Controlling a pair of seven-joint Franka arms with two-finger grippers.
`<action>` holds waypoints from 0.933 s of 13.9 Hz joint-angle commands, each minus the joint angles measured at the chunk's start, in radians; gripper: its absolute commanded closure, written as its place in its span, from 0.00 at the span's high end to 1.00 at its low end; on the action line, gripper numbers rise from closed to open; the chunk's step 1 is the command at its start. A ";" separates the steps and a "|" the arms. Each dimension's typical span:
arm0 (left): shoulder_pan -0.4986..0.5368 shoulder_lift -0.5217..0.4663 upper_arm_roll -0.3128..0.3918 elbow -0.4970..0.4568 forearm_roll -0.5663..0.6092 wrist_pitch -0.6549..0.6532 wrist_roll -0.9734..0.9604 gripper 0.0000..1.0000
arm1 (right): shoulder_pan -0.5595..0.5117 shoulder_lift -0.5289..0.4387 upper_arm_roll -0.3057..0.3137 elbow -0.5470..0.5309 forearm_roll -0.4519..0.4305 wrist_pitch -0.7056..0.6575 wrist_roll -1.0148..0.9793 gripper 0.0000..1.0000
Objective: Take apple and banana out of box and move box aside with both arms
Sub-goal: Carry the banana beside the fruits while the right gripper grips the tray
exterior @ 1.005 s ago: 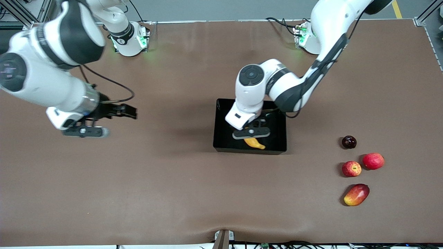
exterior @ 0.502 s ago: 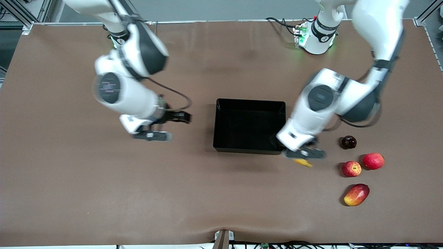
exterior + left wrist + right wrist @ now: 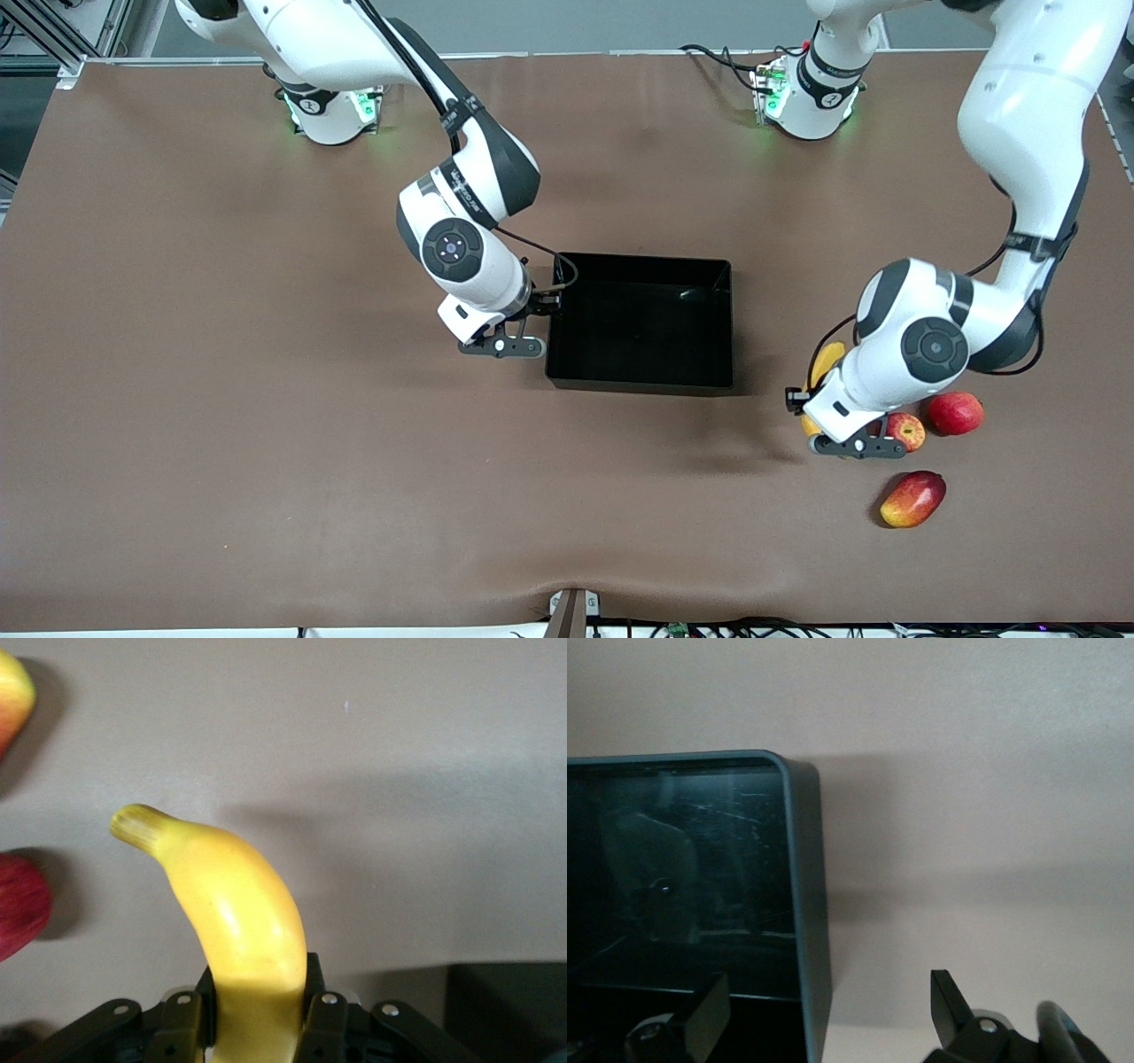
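Note:
The black box stands mid-table with nothing in it. My right gripper is open at the box's wall toward the right arm's end. In the right wrist view that gripper straddles the box wall, one finger inside and one outside. My left gripper is shut on the yellow banana, low over the table beside the small flecked apple, which the hand half hides. In the left wrist view the banana juts out of the left gripper.
A larger plain red fruit lies next to the apple. A red-and-yellow mango lies nearer the front camera than both. Two red fruits show at the edge of the left wrist view.
The left arm swung from over the box to the fruits at its end of the table, carrying the banana. The right arm moved in to the box's wall.

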 commanded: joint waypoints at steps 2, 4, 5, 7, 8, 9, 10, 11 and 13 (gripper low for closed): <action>-0.002 0.061 0.049 0.015 0.094 0.078 0.032 0.00 | 0.045 0.047 -0.012 0.013 -0.036 0.078 0.098 1.00; 0.000 0.084 0.080 0.015 0.099 0.116 0.040 0.00 | 0.061 0.065 -0.011 0.014 -0.034 0.093 0.132 1.00; 0.001 0.096 0.093 0.015 0.097 0.136 0.053 0.00 | 0.065 0.069 -0.011 0.014 -0.036 0.095 0.134 1.00; 0.001 0.118 0.101 0.015 0.097 0.171 0.058 0.00 | 0.081 0.078 -0.011 0.016 -0.036 0.095 0.134 0.73; 0.001 0.124 0.110 0.015 0.097 0.182 0.058 0.00 | 0.088 0.082 -0.011 0.017 -0.036 0.103 0.134 0.50; 0.001 0.130 0.117 0.015 0.096 0.197 0.058 0.00 | 0.088 0.087 -0.011 0.016 -0.036 0.122 0.134 0.36; 0.001 0.132 0.117 0.017 0.090 0.200 0.057 0.18 | 0.088 0.090 -0.011 0.016 -0.037 0.133 0.134 0.15; 0.001 0.124 0.117 0.016 0.085 0.200 0.055 0.81 | 0.090 0.093 -0.011 0.016 -0.037 0.135 0.134 0.03; 0.024 0.077 0.106 0.011 0.083 0.185 0.055 1.00 | 0.091 0.095 -0.011 0.016 -0.037 0.135 0.134 0.00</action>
